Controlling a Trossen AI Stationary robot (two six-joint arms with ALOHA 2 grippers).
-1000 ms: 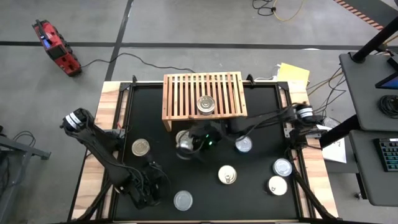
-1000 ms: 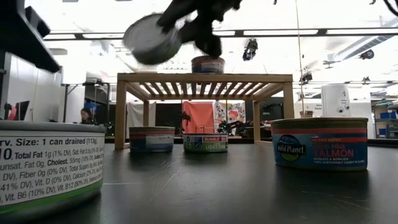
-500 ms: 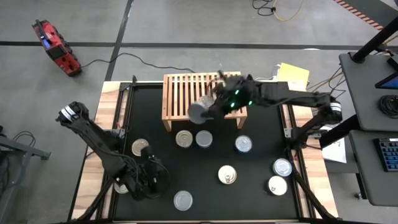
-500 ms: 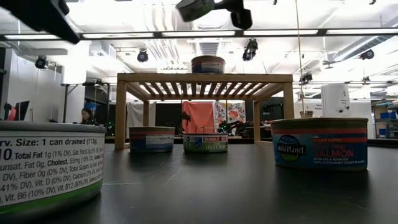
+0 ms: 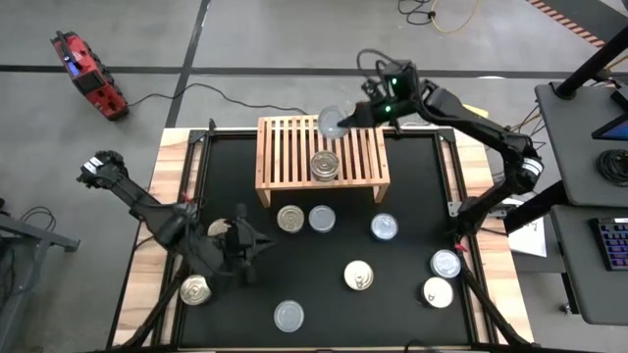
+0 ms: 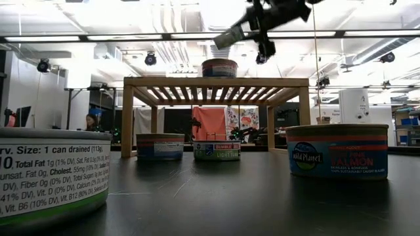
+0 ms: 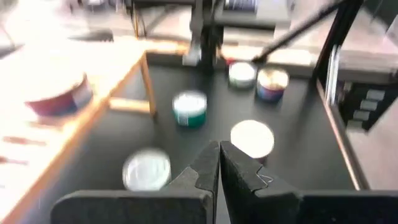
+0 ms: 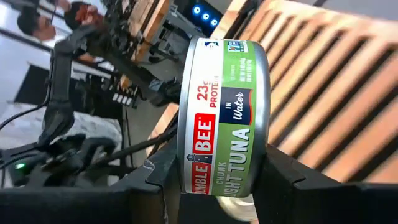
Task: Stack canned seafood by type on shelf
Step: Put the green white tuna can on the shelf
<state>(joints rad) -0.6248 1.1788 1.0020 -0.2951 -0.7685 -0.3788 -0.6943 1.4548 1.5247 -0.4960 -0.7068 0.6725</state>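
- Black matting covered the table (image 5: 412, 314), which had light wood edges and stood on a grey concrete floor; a red device (image 5: 86, 76) lay on the floor beyond the far left corner.
- At the far edge of the table stood the shelf (image 5: 285, 147), a low light-wood rack with a slatted top.
- One can (image 5: 325, 165) sat on the slats near the shelf's front edge, about the middle; in the low view it showed on top of the rack (image 6: 219, 67).
- The right gripper (image 5: 345, 119) hung in the air over the shelf's far edge, its fingers clamped on a green-labelled tuna tin (image 8: 224, 124), which was held tilted on its side above the slats.
- From table height that tin (image 6: 228, 37) showed high above the shelf and above the can resting on it.
- Two tins (image 5: 289, 218) and (image 5: 321, 218) stood side by side on the matting just in front of the shelf.
- More tins were spread over the right half of the table: one (image 5: 384, 227) near the shelf's right leg, one (image 5: 358, 276) toward the middle, and a pair (image 5: 445, 263), (image 5: 438, 291) near the right edge.
- Another tin (image 5: 288, 315) lay near the front edge, and one (image 5: 196, 290) at the left edge.
- The left gripper (image 5: 238, 245) hovered low over the left part of the table, its fingers (image 7: 205, 171) pressed together with nothing between them.
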